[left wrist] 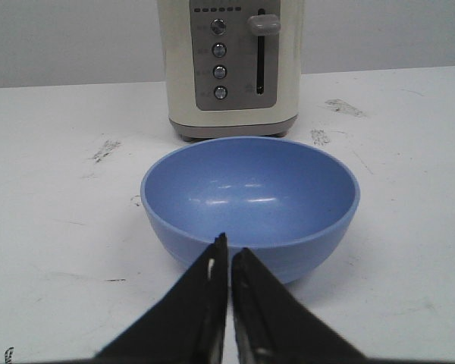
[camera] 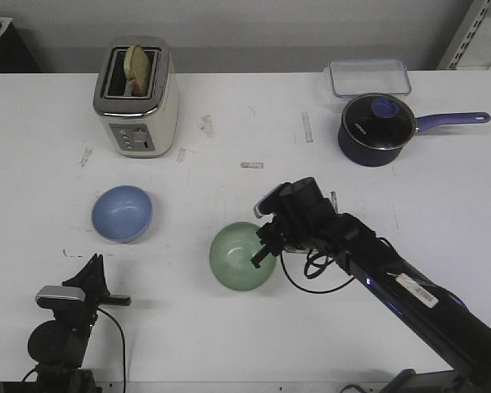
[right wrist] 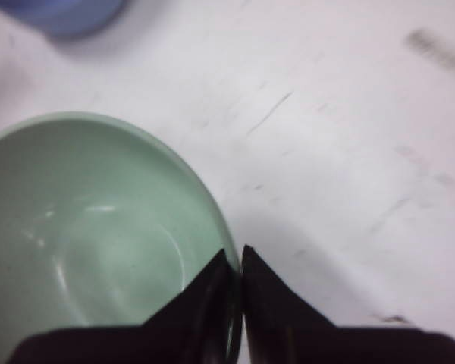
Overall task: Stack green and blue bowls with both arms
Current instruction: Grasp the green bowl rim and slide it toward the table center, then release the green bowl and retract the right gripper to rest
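Observation:
The pale green bowl [camera: 239, 258] is at the front middle of the table. My right gripper [camera: 263, 252] is shut on its right rim, one finger inside and one outside; the right wrist view shows the rim pinched between the fingers [right wrist: 235, 256] and the bowl [right wrist: 83, 227]. The bowl is off the table. The light blue bowl [camera: 122, 213] stands upright to the left. My left gripper [camera: 94, 264] is low at the front left, shut and empty, with its tips just short of the blue bowl [left wrist: 250, 197] in the left wrist view [left wrist: 229, 246].
A cream toaster [camera: 137, 98] with a bread slice stands at the back left, behind the blue bowl [left wrist: 231, 68]. A dark saucepan [camera: 376, 127] with a purple handle and a clear container [camera: 369, 78] are at the back right.

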